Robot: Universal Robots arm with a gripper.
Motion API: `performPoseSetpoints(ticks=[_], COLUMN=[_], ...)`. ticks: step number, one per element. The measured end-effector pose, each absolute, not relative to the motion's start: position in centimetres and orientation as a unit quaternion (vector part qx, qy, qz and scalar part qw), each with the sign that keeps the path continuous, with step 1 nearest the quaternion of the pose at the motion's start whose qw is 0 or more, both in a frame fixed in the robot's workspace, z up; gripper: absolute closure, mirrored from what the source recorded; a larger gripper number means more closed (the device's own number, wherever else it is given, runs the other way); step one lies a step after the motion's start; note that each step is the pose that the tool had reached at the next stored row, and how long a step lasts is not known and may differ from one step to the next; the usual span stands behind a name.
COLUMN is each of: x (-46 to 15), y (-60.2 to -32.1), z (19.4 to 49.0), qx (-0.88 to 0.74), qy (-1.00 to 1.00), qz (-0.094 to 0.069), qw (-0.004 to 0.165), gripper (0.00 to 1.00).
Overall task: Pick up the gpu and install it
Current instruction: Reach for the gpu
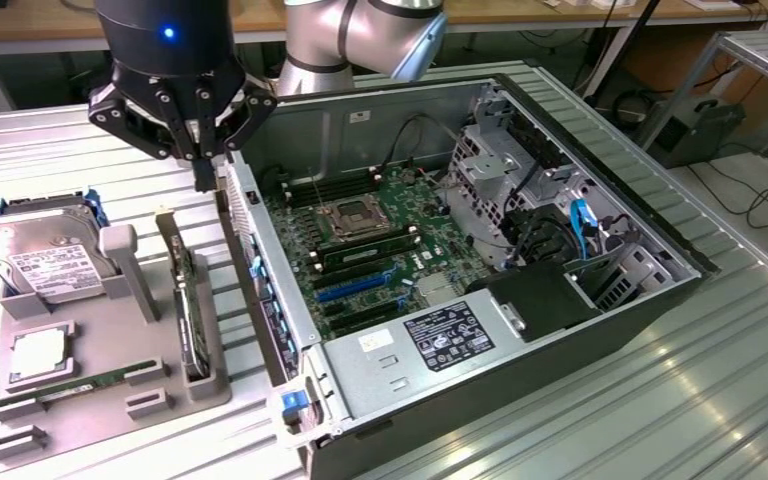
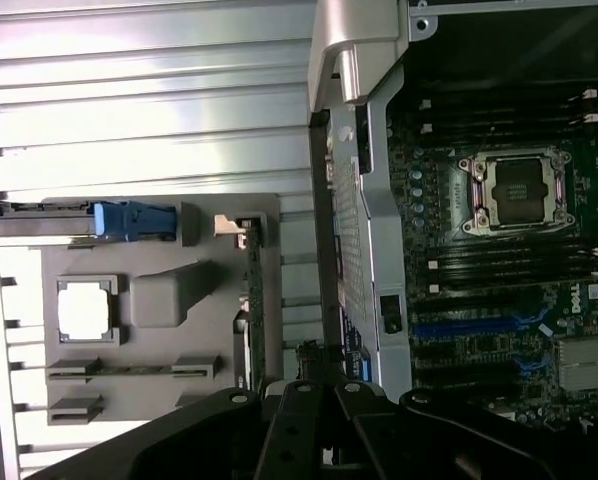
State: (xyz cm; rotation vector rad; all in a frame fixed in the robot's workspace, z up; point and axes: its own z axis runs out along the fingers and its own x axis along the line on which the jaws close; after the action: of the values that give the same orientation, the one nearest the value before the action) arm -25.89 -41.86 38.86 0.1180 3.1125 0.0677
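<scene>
Clenched, empty gripper (image 1: 204, 178) hovering just outside the computer case (image 1: 491, 250) wall. Beside the case, gpu (image 1: 191, 300) upright on edge in grey holder (image 1: 97, 330). Probably wise: open wide, centre over card's top edge before descending.

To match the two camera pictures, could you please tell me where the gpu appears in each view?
Exterior view: the gpu stands on edge in the grey holder, toward the exterior view's left, just outside the open computer case.
Wrist view: the gpu is seen edge-on along the side of the grey holder nearest the case.
Shared landmark: the CPU socket inside the case.
</scene>
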Motion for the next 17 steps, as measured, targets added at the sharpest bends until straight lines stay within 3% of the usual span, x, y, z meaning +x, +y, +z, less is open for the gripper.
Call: performPoseSetpoints(ticks=[10,17], x=[-25.9,-25.9], y=[-45.1,-45.6], z=[38.7,38.7], qx=[0.038,0.038], qy=[0.999,0.999], qz=[0.022,0.022], qw=[0.013,0.013], gripper=[0.89,0.89])
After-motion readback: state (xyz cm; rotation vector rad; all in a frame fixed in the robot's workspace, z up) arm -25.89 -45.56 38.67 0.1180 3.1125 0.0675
